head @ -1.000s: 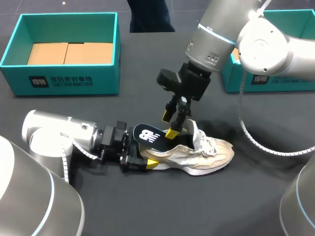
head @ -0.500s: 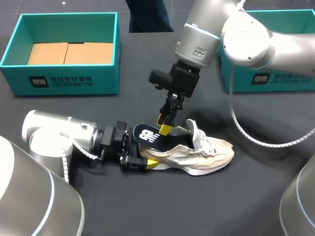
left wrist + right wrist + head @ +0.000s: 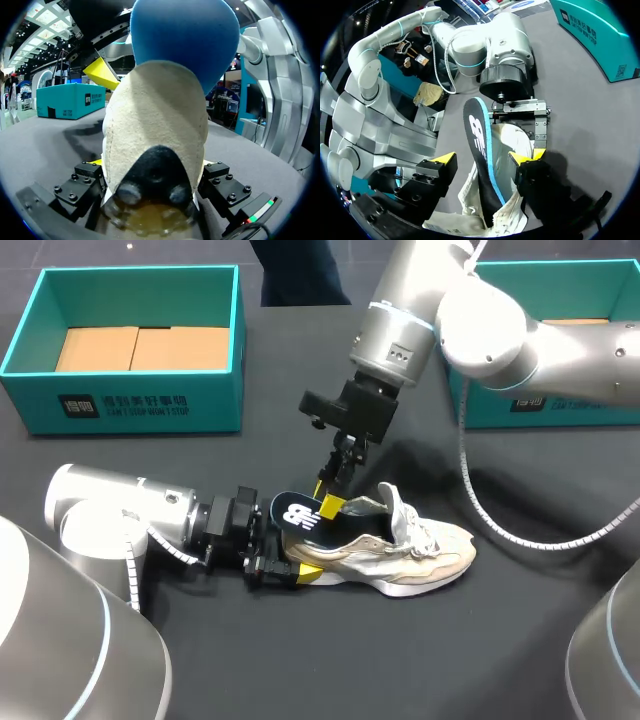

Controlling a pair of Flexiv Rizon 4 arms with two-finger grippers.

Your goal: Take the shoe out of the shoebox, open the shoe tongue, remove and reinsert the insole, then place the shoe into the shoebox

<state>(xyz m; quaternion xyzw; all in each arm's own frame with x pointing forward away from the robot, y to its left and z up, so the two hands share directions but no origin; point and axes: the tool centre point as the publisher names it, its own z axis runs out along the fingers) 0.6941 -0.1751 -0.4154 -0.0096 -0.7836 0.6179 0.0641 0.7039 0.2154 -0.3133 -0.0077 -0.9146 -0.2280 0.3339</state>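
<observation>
Insole (image 3: pixel 298 513), dark smooth oval, juts from beige suede shoe (image 3: pixel 425 548) pinched by left claw (image 3: pixel 290 560); right claw (image 3: pixel 485 159) spread astride

The shoe (image 3: pixel 400 545) is cream cloth, with a fuzzy suede-like nap at the heel and open mesh toward the toe. Its sole (image 3: pixel 150 220) looks like opaque white rubber. The insole (image 3: pixel 298 515) is smooth matt foam. The surface (image 3: pixel 300 660) is matt. The shoebox (image 3: pixel 130 390) is matt card. The left arm (image 3: pixel 110 515) and right arm (image 3: pixel 480 325) have smooth, glossy shells.
</observation>
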